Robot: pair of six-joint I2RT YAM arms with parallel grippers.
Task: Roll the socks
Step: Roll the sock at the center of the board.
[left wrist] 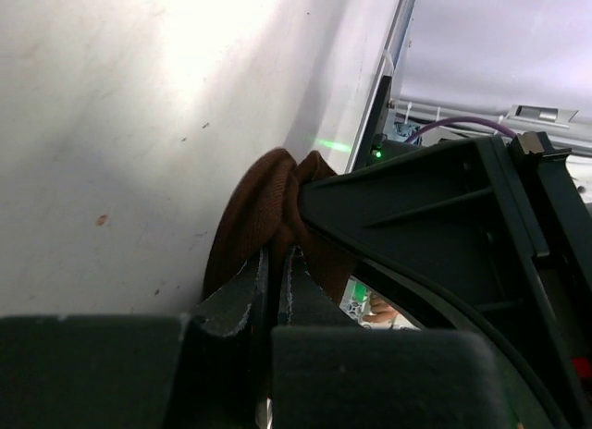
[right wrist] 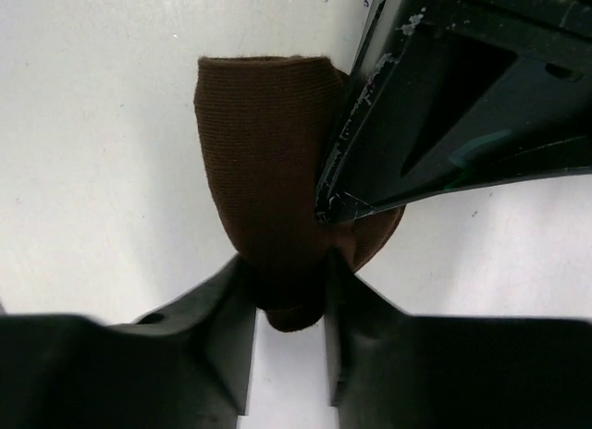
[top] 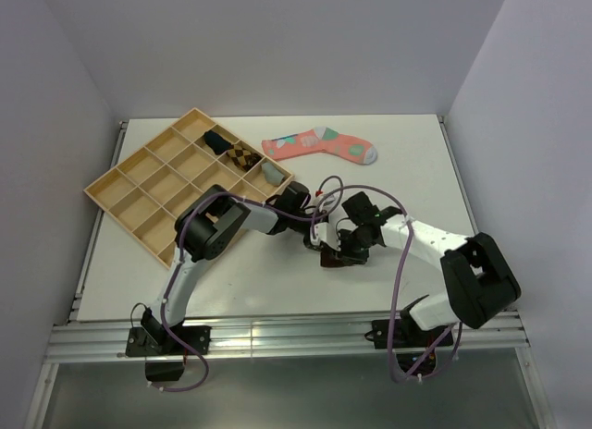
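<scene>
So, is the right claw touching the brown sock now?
Touching. The right wrist view shows the brown sock clamped in the right claw, with fabric pressed against both inner sides.

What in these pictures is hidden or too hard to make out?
- Right wrist view: the left gripper covers the brown sock's upper right; the right gripper hides its lower end.
- Top view: both arms hide nearly all of that sock, so no cuff shows.
- Top view: the grey bundle in the tray is too small to identify.
</scene>
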